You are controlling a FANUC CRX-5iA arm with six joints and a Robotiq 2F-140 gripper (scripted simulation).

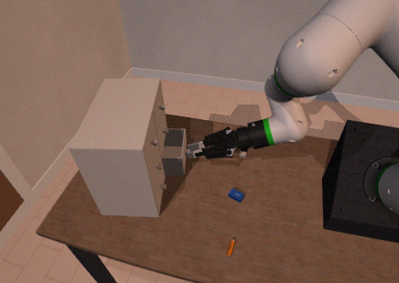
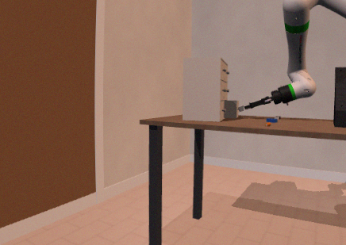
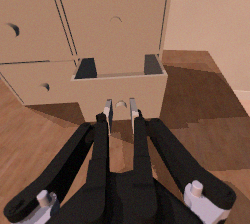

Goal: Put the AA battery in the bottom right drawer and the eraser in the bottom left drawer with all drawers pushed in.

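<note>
The small beige chest stands on the left of the table, its drawer fronts facing my arm. The right drawer of the bottom row is pulled partway out and looks empty in the wrist view. My gripper is level with this drawer's front. In the wrist view the fingertips stand slightly apart on either side of the knob, with small gaps. The blue eraser lies on the table in front of the chest. The orange AA battery lies near the table's front edge.
The other drawers are pushed in. A small white object lies on the table under my wrist. The black robot base stands at the right end of the table. The chest also shows in the side view.
</note>
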